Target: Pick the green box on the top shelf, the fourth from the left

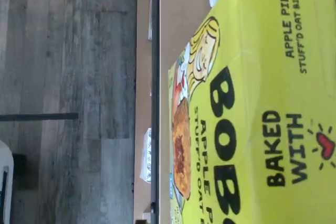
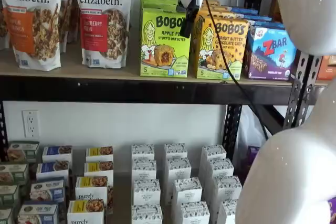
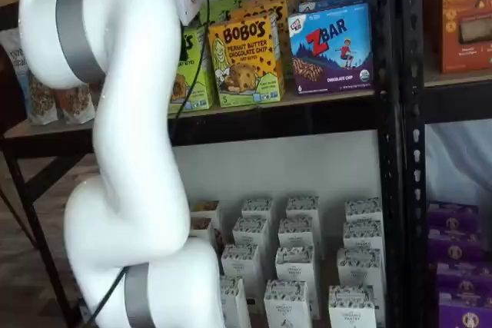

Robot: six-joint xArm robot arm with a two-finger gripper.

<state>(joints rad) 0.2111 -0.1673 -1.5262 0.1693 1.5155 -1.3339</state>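
Hanging gripper [image 2: 188, 22] fronting green box [image 2: 164, 43], right edge

You get even, bright indoor light in both shelf views, with no hard shadows on the back wall. The white arm [image 3: 131, 151] blows out to near-featureless glare and carries small specular dots in a shelf view [image 2: 294, 177]. Under the top shelf [image 2: 131, 90] the beam sits in shade. In the wrist view the green box [image 1: 262, 108] looms close, its print slightly soft, and the floor [image 1: 63, 77] beyond is blurred and dimmer.
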